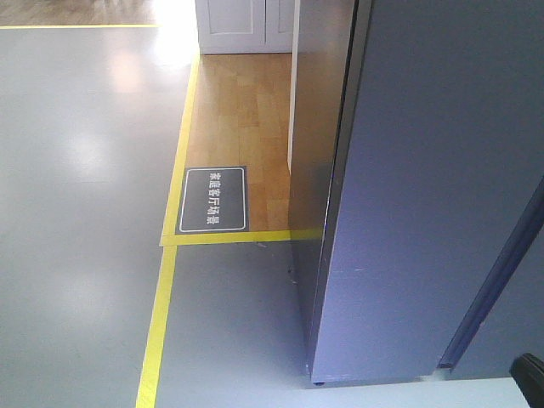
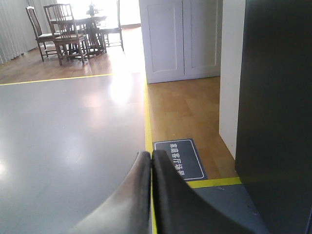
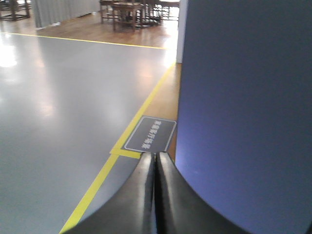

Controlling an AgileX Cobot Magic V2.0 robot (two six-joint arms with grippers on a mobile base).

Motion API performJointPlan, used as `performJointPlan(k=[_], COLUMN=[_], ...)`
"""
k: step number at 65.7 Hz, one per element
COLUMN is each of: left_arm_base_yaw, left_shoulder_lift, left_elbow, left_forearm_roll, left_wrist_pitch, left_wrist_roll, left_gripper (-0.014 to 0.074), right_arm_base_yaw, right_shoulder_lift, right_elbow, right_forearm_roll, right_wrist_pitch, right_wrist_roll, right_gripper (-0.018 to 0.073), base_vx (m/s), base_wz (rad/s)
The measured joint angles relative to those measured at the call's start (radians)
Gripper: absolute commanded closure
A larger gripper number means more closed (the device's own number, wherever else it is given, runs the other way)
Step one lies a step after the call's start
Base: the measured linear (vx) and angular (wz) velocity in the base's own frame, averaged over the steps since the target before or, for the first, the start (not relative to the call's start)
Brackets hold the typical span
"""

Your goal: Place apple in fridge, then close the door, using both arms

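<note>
Both end effectors, left (image 2: pixel 151 161) and right (image 3: pixel 156 163), pinched closed, empty. Small red apple not in view. Tall dark grey fridge (image 1: pixel 425 187) stands right of both; right arm seemingly nearer its upright grey door (image 3: pixel 243 117).

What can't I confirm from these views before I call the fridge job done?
- Apple: in no view; if it is inside the fridge, the dark grey panels hide it.
- Door fully shut: unclear. The front view shows a seam, but the frame cuts off the top and right side.
- Fridge interior: hidden in all views.
- Left gripper and right gripper: fingers pressed together and empty in the wrist views; arms are almost wholly out of frame.
</note>
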Motion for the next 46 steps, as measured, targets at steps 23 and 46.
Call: performJointPlan(k=[23, 46], left_arm_base_yaw=[0.000, 0.000], left_shoulder_lift=[0.000, 0.000], left_elbow=[0.000, 0.000], left_forearm_roll=[0.000, 0.000], left_wrist_pitch=[0.000, 0.000], left_wrist_roll=[0.000, 0.000], left_gripper=[0.0602, 0.0602], right_arm_base_yaw=[0.000, 0.000], right_shoulder_lift=[-0.029, -0.029], right_elbow=[0.018, 0.085], right_forearm_roll=[-0.389, -0.491], right_wrist_pitch=[-0.039, -0.165], right_wrist_roll=[0.410, 0.531], right_gripper=[0.0562, 0.0562], base_vx=[0.00, 0.00], base_wz=[0.00, 0.00])
